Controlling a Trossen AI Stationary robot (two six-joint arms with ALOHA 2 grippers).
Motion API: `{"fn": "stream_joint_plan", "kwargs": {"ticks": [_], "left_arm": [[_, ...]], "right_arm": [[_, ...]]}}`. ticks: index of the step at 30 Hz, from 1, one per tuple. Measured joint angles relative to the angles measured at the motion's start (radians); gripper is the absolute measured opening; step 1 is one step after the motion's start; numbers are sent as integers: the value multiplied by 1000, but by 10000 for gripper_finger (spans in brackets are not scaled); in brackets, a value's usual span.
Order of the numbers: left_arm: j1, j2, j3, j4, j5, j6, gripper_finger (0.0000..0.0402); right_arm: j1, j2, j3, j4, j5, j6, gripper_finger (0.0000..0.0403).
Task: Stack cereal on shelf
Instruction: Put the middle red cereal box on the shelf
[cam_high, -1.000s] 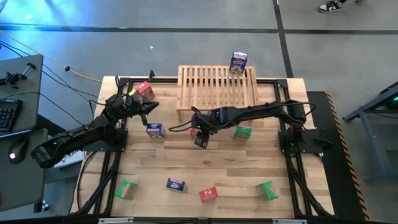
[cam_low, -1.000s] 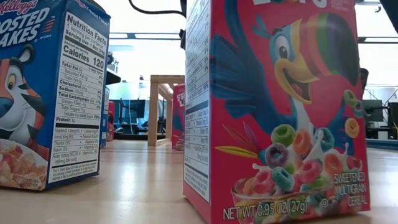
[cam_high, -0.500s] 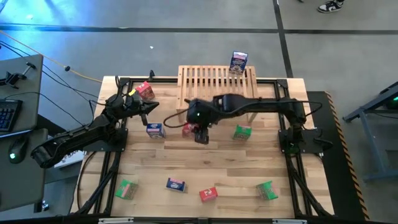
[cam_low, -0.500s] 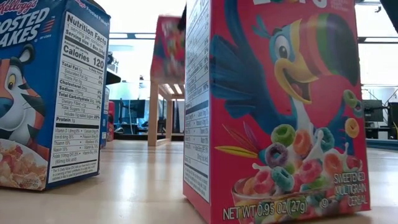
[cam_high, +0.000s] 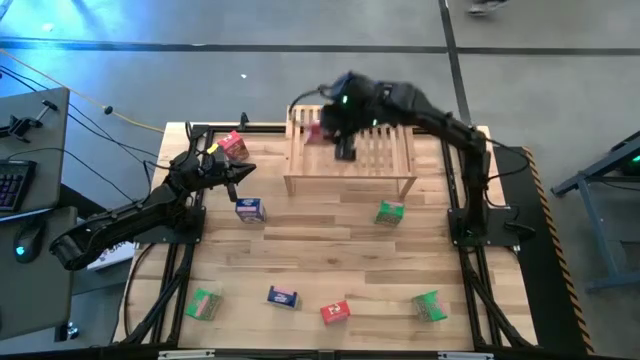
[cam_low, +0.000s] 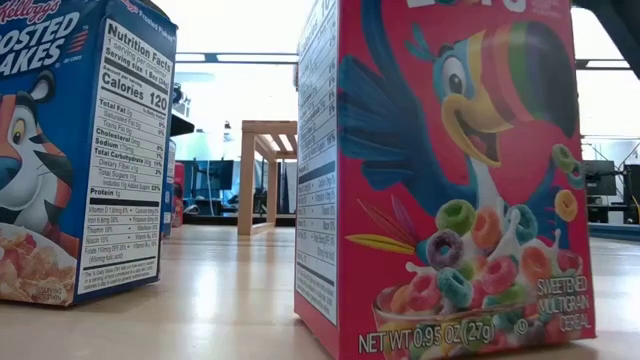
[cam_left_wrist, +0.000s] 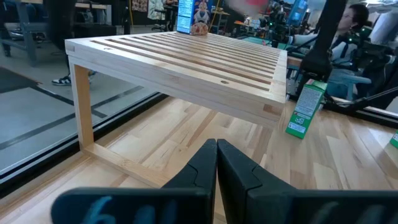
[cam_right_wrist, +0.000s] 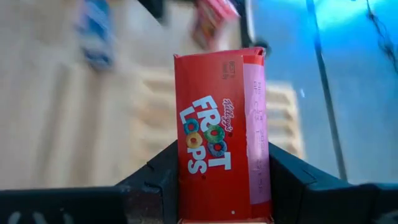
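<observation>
A red Froot Loops cereal box (cam_right_wrist: 222, 134) stands upright between the two dark fingers (cam_right_wrist: 155, 180) of the right gripper (cam_right_wrist: 224, 186), clamped on both broad faces, with blurred pale wooden shelf slats (cam_right_wrist: 124, 118) beyond it and two blurred boxes, one blue (cam_right_wrist: 96, 31) and one red (cam_right_wrist: 211, 22), farther off.

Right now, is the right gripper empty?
No: in the right wrist view the right gripper holds a red Froot Loops box between its fingers, above the shelf.

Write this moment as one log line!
right gripper: shut on red cereal box, above shelf | left gripper: shut, empty, waiting
</observation>
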Motion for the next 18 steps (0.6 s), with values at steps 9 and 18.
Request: {"fn": "stream_joint_plan", "kwargs": {"ticks": [9, 18], "left_arm": [[0, 0, 0, 1, 0, 1, 5], [0, 0, 0, 1, 0, 2, 5]], "right_arm": [[-228, 9, -40, -27, -71, -113, 154], [-264, 31, -44, -71, -71, -149, 153]]}}
